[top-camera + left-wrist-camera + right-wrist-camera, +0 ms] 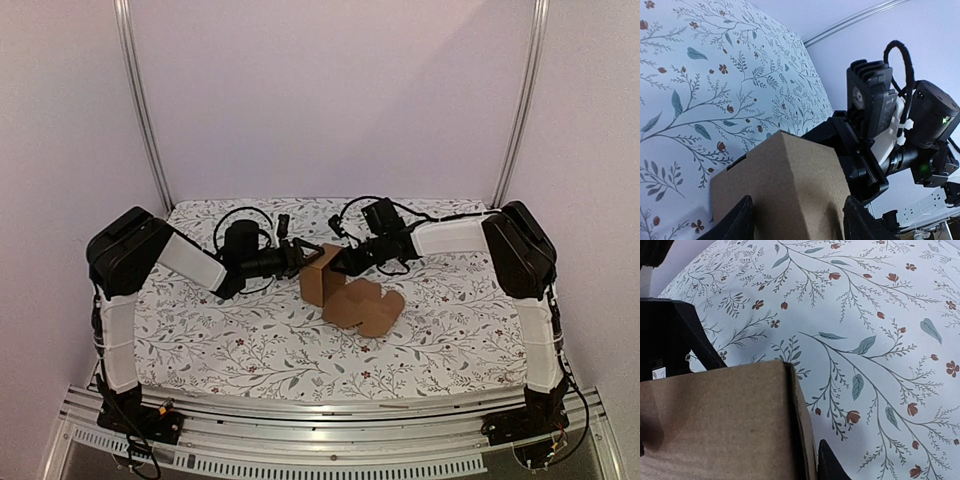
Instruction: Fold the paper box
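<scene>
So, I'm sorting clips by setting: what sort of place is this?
Likely a robotics lab booth: plain walls edged by aluminium rails, robot arms bolted to a slotted metal frame, a flowered tablecloth under the paper box.

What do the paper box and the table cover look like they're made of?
The paper box: plain brown cardboard, matte and unprinted. The right wrist view shows a fibrous, speckled surface and a sharp crease at its corner. The table cover: probably printed cloth or a thin sheet, white with a leaf-and-flower pattern. It lies flat without glare, so I cannot tell fabric from vinyl.
</scene>
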You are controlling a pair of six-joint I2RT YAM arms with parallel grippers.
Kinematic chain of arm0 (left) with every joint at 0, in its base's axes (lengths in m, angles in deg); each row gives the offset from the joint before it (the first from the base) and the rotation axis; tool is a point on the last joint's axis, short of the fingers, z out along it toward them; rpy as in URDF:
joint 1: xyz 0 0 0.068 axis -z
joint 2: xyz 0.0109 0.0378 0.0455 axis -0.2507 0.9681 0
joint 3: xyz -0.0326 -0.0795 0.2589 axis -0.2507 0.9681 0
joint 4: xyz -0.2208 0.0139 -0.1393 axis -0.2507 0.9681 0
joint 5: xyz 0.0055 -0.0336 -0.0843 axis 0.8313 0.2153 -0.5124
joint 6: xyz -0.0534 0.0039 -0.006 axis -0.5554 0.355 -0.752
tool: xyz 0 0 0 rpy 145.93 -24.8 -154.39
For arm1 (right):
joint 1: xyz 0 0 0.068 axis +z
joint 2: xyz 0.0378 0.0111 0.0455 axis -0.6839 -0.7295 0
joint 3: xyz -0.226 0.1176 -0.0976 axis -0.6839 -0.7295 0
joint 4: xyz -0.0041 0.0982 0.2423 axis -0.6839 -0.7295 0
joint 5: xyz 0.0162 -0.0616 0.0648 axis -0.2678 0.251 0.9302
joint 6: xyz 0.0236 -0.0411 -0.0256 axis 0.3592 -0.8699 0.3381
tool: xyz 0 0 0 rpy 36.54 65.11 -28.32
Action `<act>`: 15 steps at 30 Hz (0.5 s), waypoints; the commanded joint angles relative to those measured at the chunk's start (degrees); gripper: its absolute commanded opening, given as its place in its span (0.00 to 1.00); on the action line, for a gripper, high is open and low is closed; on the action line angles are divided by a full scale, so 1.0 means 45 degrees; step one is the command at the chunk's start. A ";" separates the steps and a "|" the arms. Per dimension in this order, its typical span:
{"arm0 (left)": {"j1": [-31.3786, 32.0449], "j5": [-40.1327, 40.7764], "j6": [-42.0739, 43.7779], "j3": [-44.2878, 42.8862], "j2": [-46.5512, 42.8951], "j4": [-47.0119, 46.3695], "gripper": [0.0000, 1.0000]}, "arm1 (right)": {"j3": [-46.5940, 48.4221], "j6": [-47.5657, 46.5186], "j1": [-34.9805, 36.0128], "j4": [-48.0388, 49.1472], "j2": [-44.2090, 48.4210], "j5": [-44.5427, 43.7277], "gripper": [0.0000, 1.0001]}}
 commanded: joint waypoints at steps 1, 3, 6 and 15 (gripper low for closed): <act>0.0139 -0.0942 -0.0317 0.0219 0.0229 -0.0785 0.60 | 0.0139 -0.0111 0.0351 0.0669 -0.0804 0.2137 0.22; 0.0054 -0.1045 -0.0371 0.0220 0.0269 -0.0762 0.60 | 0.0137 -0.0163 0.0368 0.0739 -0.0914 0.2290 0.23; -0.0043 -0.1138 -0.0576 0.0184 0.0377 -0.0951 0.59 | 0.0094 -0.0013 0.0340 0.1021 -0.1057 0.2169 0.20; -0.0071 -0.1209 -0.1053 0.0236 0.0573 -0.1549 0.57 | -0.0415 0.1283 0.0053 0.1196 -0.0738 0.1468 0.23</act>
